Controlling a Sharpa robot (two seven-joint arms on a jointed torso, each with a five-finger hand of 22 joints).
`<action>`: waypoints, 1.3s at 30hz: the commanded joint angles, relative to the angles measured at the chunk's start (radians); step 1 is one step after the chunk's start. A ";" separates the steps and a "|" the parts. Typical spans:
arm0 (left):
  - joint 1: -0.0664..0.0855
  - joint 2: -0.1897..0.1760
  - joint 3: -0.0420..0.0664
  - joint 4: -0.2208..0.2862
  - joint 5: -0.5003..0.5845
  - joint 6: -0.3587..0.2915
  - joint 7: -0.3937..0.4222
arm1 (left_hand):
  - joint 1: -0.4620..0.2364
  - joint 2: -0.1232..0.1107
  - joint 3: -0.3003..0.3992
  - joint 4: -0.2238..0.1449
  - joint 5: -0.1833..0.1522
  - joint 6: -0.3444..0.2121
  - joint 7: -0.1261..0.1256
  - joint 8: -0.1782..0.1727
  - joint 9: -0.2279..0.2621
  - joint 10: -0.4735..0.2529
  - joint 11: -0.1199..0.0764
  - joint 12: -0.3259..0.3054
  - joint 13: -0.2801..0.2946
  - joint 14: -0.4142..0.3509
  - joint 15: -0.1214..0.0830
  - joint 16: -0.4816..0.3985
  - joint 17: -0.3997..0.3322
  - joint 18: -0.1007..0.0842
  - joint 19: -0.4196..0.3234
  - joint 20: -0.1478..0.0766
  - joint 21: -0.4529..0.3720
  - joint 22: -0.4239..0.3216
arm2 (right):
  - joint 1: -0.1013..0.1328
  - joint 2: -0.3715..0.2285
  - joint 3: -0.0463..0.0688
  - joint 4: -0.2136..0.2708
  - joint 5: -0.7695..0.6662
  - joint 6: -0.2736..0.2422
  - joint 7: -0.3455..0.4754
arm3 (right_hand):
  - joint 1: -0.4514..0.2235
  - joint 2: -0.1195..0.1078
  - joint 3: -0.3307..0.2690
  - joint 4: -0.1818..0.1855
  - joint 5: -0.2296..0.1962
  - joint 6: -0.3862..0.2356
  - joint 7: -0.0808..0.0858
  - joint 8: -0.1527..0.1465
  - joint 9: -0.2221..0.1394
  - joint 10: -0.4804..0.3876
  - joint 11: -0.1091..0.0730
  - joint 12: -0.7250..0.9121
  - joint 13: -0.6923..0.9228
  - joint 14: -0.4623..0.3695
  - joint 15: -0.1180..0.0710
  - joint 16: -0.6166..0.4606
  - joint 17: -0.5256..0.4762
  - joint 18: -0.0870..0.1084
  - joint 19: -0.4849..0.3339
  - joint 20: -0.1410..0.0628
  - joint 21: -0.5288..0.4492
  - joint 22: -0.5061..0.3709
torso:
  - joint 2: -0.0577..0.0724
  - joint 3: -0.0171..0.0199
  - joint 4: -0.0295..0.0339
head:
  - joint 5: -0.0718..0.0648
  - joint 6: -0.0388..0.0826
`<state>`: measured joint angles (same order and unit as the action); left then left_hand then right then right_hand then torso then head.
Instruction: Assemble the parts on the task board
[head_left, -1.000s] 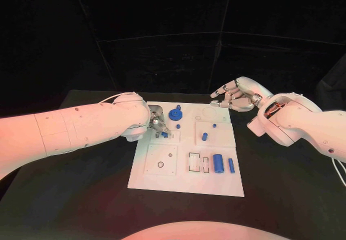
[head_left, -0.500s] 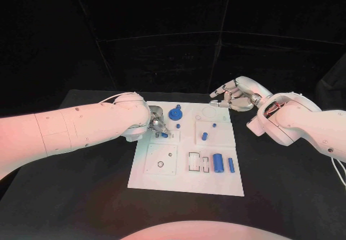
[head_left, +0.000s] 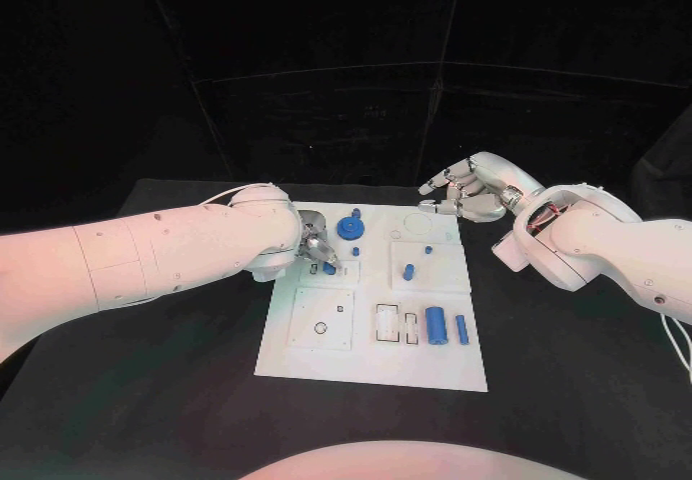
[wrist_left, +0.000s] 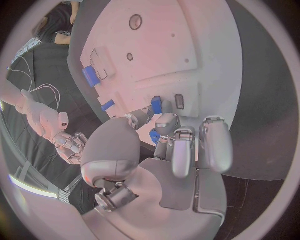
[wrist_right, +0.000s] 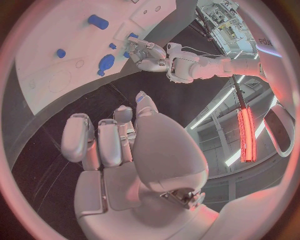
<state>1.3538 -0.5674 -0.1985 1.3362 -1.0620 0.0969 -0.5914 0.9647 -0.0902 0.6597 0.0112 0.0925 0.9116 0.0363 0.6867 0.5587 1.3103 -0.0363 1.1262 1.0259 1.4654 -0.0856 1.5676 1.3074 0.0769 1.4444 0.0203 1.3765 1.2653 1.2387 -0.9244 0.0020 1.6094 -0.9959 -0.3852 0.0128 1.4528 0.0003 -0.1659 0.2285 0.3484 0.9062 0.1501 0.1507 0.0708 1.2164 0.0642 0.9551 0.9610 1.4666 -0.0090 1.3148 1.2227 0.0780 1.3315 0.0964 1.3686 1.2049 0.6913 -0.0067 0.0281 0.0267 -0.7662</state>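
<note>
Black table (head_left: 173, 380), white task board (head_left: 368, 365) dead centre. My left hand (head_left: 313, 252) pinches a small blue peg (wrist_left: 156, 105) at the board's ten o'clock; seating it needs careful alignment. My right hand (head_left: 469, 190) hovers at one o'clock, fingers curled, holding nothing.

Blue parts (head_left: 436, 322) crowding task board (head_left: 372, 366)

White arms (head_left: 159, 250), silver-fingered hands (wrist_left: 169, 150).
</note>
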 joint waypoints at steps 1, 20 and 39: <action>0.000 0.003 -0.001 -0.007 0.013 0.016 -0.011 | -0.031 -0.009 -0.045 0.021 -0.001 0.012 -0.003 0.004 -0.002 0.008 0.001 0.008 0.005 0.105 -0.007 0.003 0.263 -0.014 0.008 -0.001 0.004 0.003 | 0.002 0.001 0.001 0.002 0.002 0.002 0.007 | 0.002 0.003 -0.005 0.000 0.003 -0.005 -0.001 0.003 -0.002 -0.001 -0.004 -0.003 -0.002 0.030 -0.006 -0.007 -0.001 0.005 -0.010 0.000 -0.004 -0.001 | 0.000 0.0001 -0.0003 | -0.001 0.000; 0.000 0.009 -0.001 -0.029 0.016 0.022 -0.018 | -0.085 -0.004 -0.180 0.076 -0.003 0.035 -0.009 0.011 0.000 0.017 -0.004 0.029 0.023 0.105 -0.012 0.003 0.263 -0.016 0.015 -0.006 0.011 0.021 | 0.002 0.001 0.001 0.004 0.002 -0.007 0.011 | 0.000 0.004 -0.007 0.001 0.003 -0.006 0.000 0.003 -0.002 -0.003 -0.004 -0.006 -0.005 0.030 -0.006 -0.008 -0.002 0.006 -0.011 0.000 -0.005 -0.003 | 0.000 0.0000 -0.0004 | -0.005 -0.004; 0.000 0.007 0.000 -0.010 0.016 -0.001 -0.012 | -0.080 0.000 -0.208 0.079 0.000 0.041 -0.014 0.018 0.004 0.022 -0.008 0.036 0.029 0.105 -0.014 0.003 0.263 -0.018 0.018 -0.008 0.016 0.029 | 0.002 0.003 0.001 0.002 0.002 -0.005 0.011 | 0.000 0.004 -0.007 0.001 0.003 -0.006 0.000 0.003 -0.002 -0.003 -0.004 -0.006 -0.005 0.030 -0.006 -0.008 -0.002 0.006 -0.011 0.000 -0.005 -0.003 | 0.000 -0.0005 0.0012 | -0.007 -0.004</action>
<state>1.3526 -0.5597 -0.1994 1.3233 -1.0495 0.1065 -0.6013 0.8852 -0.0959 0.4553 0.0909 0.0936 0.9456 0.0213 0.7011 0.5608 1.3241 -0.0429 1.1577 1.0545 1.4653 -0.0929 1.5675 1.3074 0.0768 1.4573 0.0144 1.3906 1.2940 1.2387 -0.9228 0.0020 1.6096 -0.9955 -0.3863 0.0149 1.4528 0.0003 -0.1658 0.2284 0.3484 0.9062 0.1501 0.1507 0.0708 1.2165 0.0643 0.9551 0.9572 1.4666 -0.0090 1.3102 1.2207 0.0776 1.3242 0.0965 1.3687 1.2027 0.6907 -0.0071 0.0285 0.0191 -0.7703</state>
